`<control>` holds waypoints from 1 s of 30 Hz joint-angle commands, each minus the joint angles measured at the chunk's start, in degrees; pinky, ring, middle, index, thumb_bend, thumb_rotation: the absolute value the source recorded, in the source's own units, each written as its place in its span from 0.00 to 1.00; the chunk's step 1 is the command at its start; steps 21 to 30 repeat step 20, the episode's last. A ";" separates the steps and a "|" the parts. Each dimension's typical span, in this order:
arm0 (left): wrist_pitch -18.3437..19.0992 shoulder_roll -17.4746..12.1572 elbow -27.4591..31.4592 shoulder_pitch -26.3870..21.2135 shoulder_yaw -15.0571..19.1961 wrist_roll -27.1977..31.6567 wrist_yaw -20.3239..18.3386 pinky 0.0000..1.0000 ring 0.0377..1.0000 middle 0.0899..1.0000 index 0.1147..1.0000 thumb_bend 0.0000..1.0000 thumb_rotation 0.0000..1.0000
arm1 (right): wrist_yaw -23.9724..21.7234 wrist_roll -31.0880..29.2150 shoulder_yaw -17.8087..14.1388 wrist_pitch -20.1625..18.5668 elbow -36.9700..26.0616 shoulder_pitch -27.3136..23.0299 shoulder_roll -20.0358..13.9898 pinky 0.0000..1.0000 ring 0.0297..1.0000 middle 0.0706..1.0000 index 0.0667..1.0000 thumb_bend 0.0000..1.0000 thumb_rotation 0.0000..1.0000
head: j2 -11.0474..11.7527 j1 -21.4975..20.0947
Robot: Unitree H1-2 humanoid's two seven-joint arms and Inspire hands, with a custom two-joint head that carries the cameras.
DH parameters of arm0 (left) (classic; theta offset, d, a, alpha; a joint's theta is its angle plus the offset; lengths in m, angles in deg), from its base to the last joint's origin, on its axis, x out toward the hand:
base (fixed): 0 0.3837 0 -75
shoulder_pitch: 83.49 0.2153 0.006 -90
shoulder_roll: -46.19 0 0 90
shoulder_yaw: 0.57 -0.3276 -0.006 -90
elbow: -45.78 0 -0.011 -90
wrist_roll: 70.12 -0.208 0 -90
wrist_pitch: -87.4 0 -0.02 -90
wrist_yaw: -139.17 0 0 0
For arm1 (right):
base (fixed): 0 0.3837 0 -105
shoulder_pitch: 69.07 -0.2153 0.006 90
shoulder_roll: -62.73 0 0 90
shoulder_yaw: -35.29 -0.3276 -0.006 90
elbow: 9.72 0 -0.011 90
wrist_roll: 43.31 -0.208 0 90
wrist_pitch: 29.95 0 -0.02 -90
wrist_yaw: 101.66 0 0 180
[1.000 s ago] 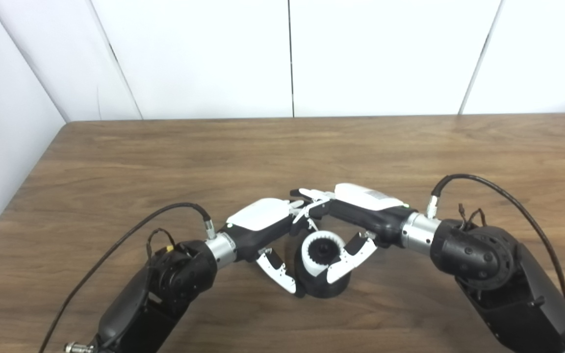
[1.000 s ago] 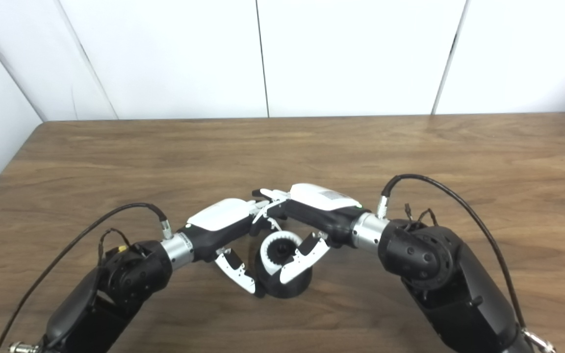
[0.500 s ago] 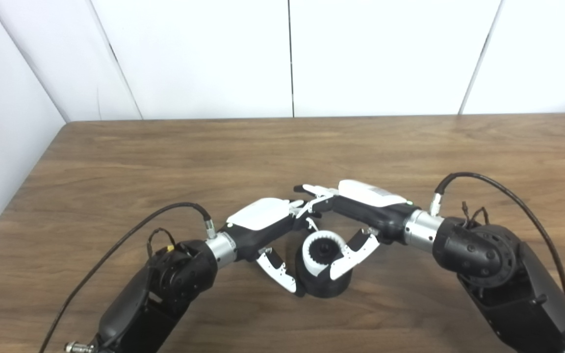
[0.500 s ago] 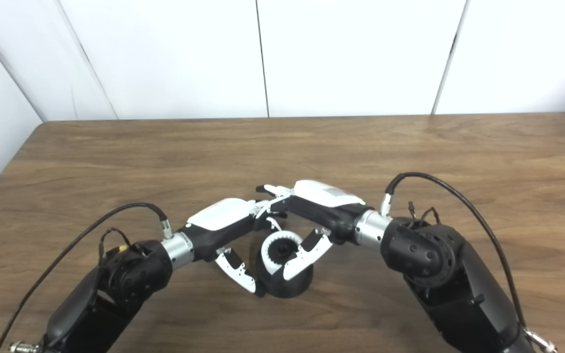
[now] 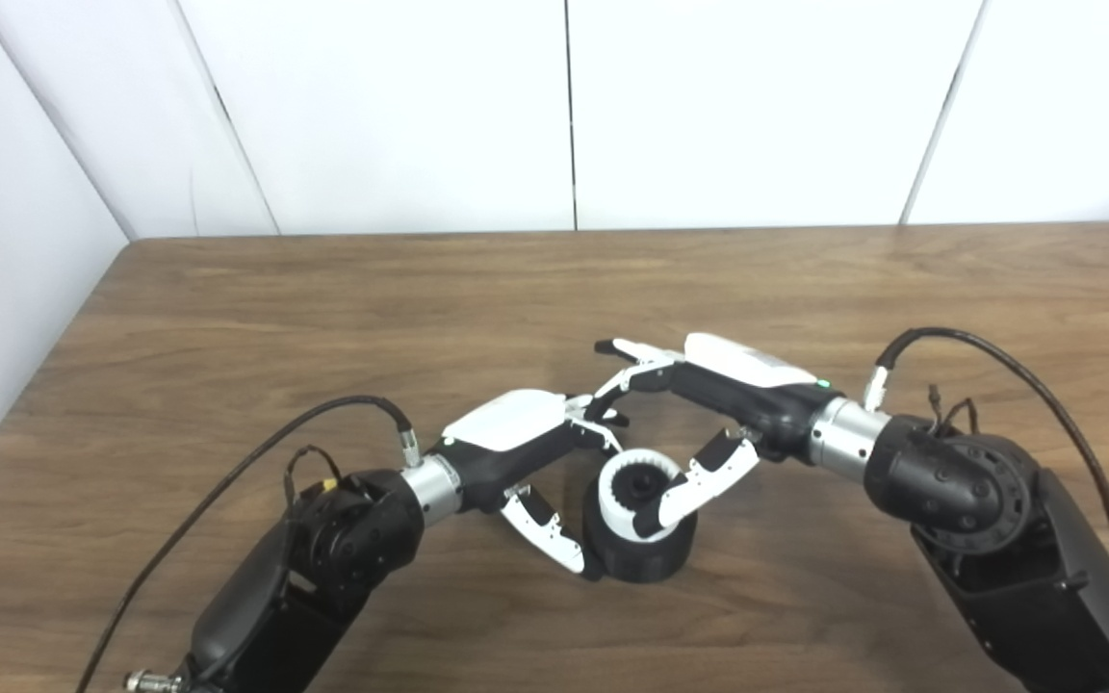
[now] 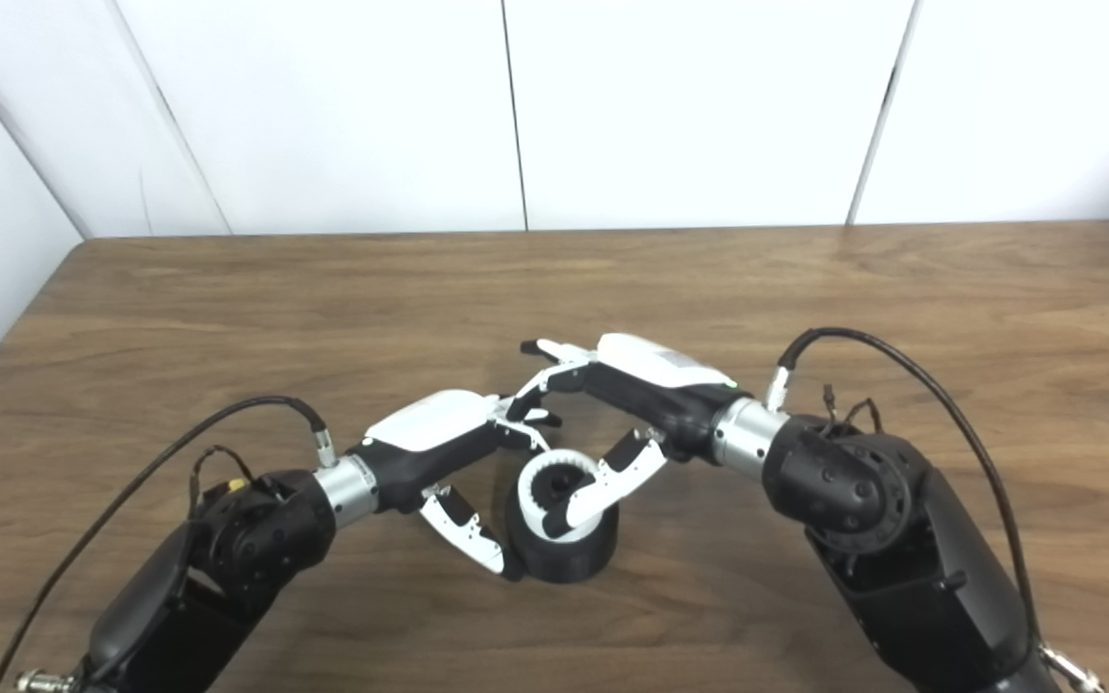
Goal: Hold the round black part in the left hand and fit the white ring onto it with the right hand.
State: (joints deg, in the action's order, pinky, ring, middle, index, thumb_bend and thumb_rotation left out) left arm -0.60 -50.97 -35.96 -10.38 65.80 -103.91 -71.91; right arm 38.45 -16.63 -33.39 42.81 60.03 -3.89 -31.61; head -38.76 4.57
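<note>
The round black part stands on the table near the front middle, and the toothed white ring sits in its top. My left hand is open around the black part: its thumb presses the left side of the base and its fingers curl behind it. My right hand is open and hovers above and to the right of the part. Its fingers stretch out well behind the ring, while its thumb tip still lies over the ring's front right edge.
The wooden table runs back to a white panelled wall. Its left edge slants along the left of the picture. Black cables loop off both wrists.
My right hand has stayed open and drawn a little up and to the right. The ring stays in the black part. My left hand has stayed in place.
</note>
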 commanded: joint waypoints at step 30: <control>5.48 -4.99 4.65 -1.24 3.58 -0.74 -3.34 1.00 1.00 0.97 0.96 1.00 0.36 | 3.95 -2.65 -6.30 0.07 0.76 -1.48 -1.78 0.99 1.00 1.00 0.79 1.00 0.43 | -0.14 0.35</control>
